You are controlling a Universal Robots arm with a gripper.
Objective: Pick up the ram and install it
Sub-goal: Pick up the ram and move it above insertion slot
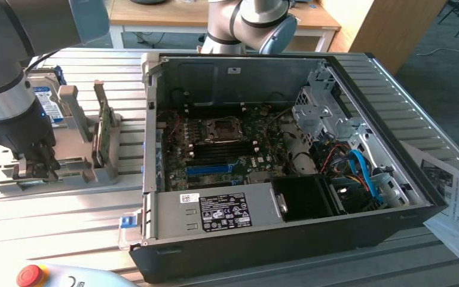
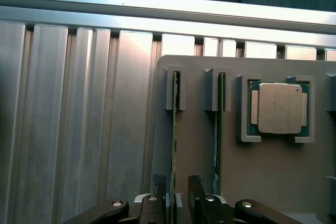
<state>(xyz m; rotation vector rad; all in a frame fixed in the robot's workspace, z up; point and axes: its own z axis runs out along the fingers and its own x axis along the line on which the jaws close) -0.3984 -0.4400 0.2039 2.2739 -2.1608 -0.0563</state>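
Zero progress on the install side as far as I can see, so I'd call this the very start of the pick. Biggest to smallest: the slatted aluminium table (image 1: 54, 221) has plenty of bare room around it. The open PC case (image 1: 293, 239) lies with its side panel off, so its motherboard (image 1: 213, 149) is reachable from above. The black memory slots (image 1: 223, 154) look unfilled to me. The case wall on the exterior view's left stands between the board and my side, and the drive cage (image 1: 321, 113) and cables crowd the exterior view's right. Outside that wall sits the gray holder (image 2: 273, 171) with a hard drive (image 1: 46, 101) and a CPU (image 2: 279, 107) in its pocket. The ram (image 2: 174, 129) stands on edge in its holder slot, not lifted. A second green board (image 2: 217, 129) stands just beside it. My gripper (image 2: 176, 183) is down over the ram with the fingers (image 2: 195, 184) spread apart, one on each side and not pinching. One finger is tucked between the two boards, so that's the tight spot.
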